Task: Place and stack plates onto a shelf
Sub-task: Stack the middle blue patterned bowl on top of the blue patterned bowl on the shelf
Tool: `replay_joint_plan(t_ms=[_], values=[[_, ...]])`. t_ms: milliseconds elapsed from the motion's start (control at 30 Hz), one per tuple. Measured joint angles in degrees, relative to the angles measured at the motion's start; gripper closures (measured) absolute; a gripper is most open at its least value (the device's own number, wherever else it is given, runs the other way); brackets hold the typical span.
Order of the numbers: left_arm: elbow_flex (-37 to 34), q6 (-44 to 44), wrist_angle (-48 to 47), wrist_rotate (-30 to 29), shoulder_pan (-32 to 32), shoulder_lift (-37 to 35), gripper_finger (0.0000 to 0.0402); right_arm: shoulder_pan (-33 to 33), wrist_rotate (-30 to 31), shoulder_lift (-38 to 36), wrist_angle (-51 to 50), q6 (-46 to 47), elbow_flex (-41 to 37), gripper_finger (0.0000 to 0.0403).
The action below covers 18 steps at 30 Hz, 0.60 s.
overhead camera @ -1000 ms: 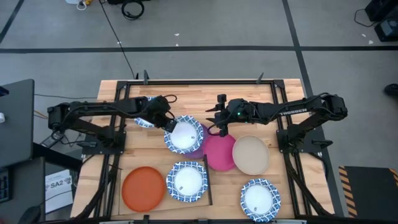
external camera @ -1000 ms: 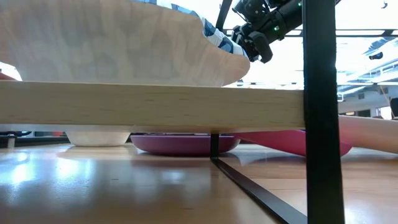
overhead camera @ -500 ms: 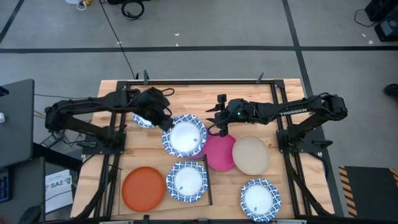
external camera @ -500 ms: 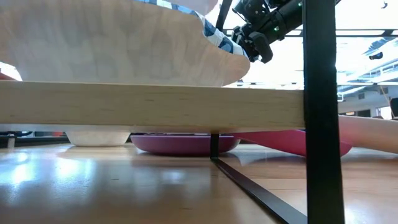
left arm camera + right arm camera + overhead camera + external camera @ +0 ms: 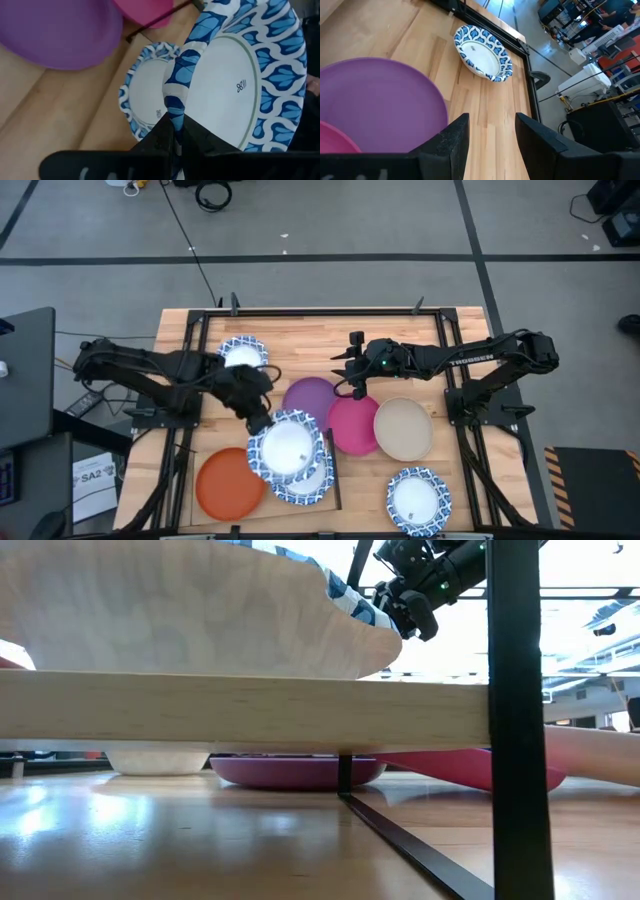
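Left end effector [image 5: 172, 135] clamps patterned plate [image 5: 283, 446], hiding lower plate [image 5: 312, 480]; right end effector [image 5: 490, 135] open.

The high view is lit evenly from above, and only soft, short shadows are seen beside the arms on the bench [image 5: 300, 325]. In the low view the room behind is strongly overexposed; white glare fills the upper right part. The close wooden edge of the shelf [image 5: 240, 710] is rendered soft and out of focus, and pale reflections are seen on the bench surface. The right wrist view is fairly bright, the left dim and somewhat soft.
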Motion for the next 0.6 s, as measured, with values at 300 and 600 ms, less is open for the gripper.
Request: replay_joint_plan(t_ms=[300, 600], values=[[-0.28, -4.72, 0.44, -6.85, -7.75, 3.87, 0.0379, 0.02, 0.0, 0.0, 0.01, 0.0, 0.0, 0.0238], [-0.28, -4.45, 0.75, -7.95, -9.57, 11.28, 0.0379, 0.01, 0.0, 0.0, 0.0, 0.0, 0.0, 0.0238]])
